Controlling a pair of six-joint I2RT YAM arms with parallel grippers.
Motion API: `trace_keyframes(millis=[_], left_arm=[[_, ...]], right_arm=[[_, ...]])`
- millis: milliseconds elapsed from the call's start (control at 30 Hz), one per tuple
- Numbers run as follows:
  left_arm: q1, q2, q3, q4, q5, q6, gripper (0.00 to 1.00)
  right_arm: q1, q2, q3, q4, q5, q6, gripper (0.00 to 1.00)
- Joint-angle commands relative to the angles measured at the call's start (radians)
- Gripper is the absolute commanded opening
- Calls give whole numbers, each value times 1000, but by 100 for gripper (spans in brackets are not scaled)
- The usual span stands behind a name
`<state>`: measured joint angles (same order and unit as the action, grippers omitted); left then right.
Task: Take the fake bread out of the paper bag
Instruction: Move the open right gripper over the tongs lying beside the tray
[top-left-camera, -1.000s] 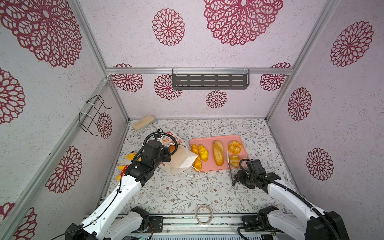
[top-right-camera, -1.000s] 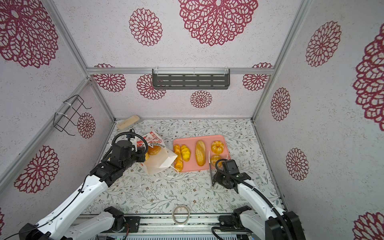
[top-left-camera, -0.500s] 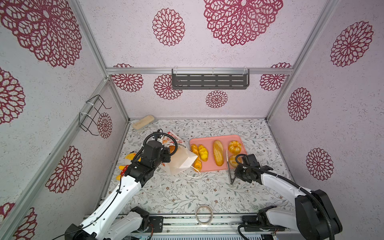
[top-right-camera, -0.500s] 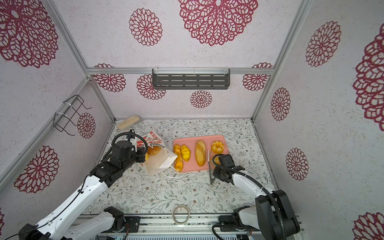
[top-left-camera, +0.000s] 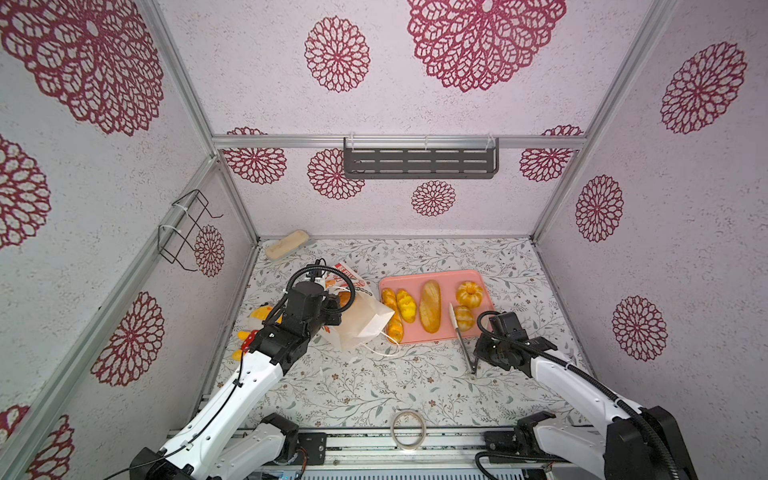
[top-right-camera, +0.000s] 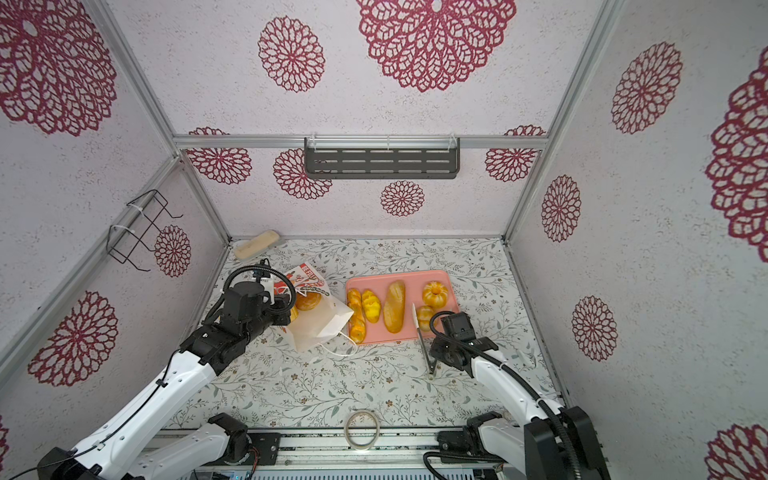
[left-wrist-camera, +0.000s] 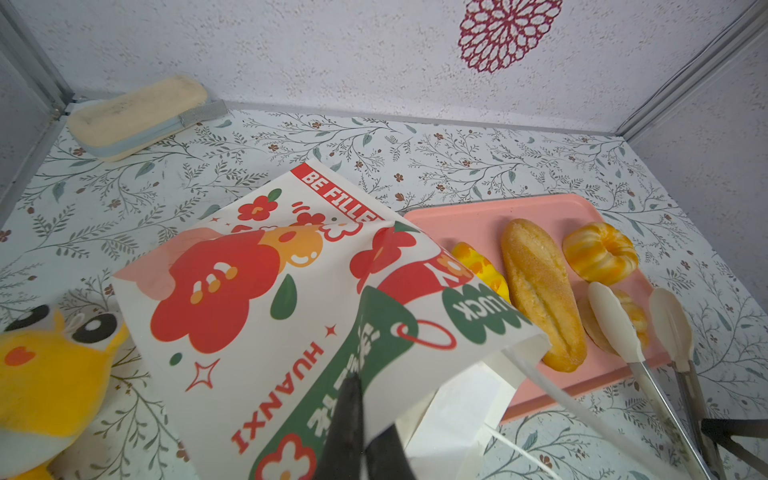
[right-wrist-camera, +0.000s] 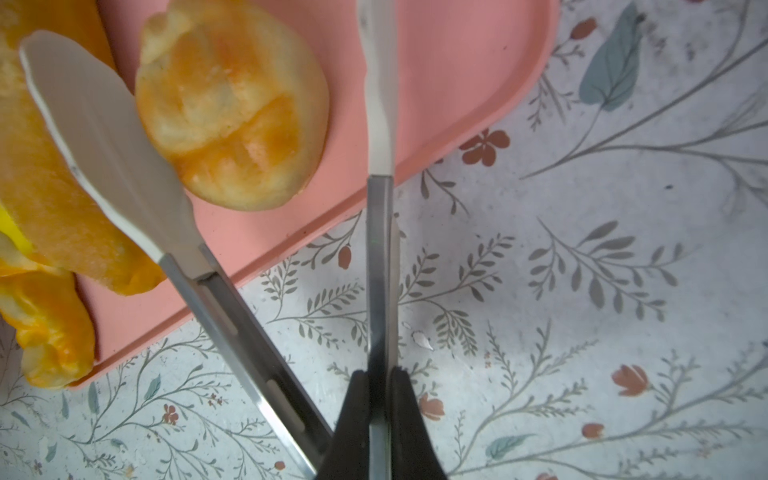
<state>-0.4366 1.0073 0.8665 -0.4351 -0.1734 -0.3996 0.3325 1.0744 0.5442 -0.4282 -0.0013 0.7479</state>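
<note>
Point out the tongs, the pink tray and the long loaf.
tongs (top-left-camera: 462, 338), in a top view, metal arm.
pink tray (top-left-camera: 407, 279), in a top view, bare far strip.
long loaf (top-left-camera: 430, 306), in a top view, crust middle.

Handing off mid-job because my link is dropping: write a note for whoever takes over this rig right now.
Left tool: shut on the paper bag at its rim, beside the open mouth.
Right tool: shut on one arm of the tongs. Their open tips sit either side of the round bun on the pink tray.
Done: five fake breads lie on the tray.
Left: at least one ring bun shows inside the bag; more may be hidden. It probably comes out next.
</note>
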Motion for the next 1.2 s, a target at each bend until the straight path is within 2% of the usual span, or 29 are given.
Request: trace_keyframes(millis=[0, 167, 333, 433, 567, 667, 933, 967, 1000, 1033, 1100, 1167], left_arm=[[-1, -10, -3, -20, -3, 12, 0], [-1, -12, -3, -20, 3, 5, 0], [-2, -6, 1, -17, 12, -4, 0], [-2, -8, -1, -17, 12, -5, 0], [-2, -15, -9, -17, 16, -13, 0], [-3, -28, -17, -16, 13, -17, 0], [-2, -42, -23, -24, 27, -34, 0], [-2, -42, -23, -24, 26, -35, 0], [-2, -42, -23, -24, 27, -33, 0], [-2, -40, -21, -24, 27, -33, 0], [-3, -39, -18, -21, 27, -31, 0], [-3, -39, -20, -15, 28, -33, 0]], right_arm=[[-23, -73, 32, -61, 29, -29, 0], [-120, -123, 95, -132, 16, -95, 0], [-296, -71, 171, -156, 14, -244, 0], [-409, 20, 225, -123, 7, -338, 0], [-529, 183, 292, -33, 57, -455, 0], [-597, 331, 363, 16, 61, -483, 0], [-609, 580, 544, 121, 102, -461, 0], [-606, 603, 575, 115, 98, -473, 7], [-604, 620, 606, 96, 101, -480, 27], [-603, 634, 633, 78, 91, -486, 39], [-603, 649, 671, 48, 51, -495, 52], [-603, 646, 677, 21, 43, -483, 60]])
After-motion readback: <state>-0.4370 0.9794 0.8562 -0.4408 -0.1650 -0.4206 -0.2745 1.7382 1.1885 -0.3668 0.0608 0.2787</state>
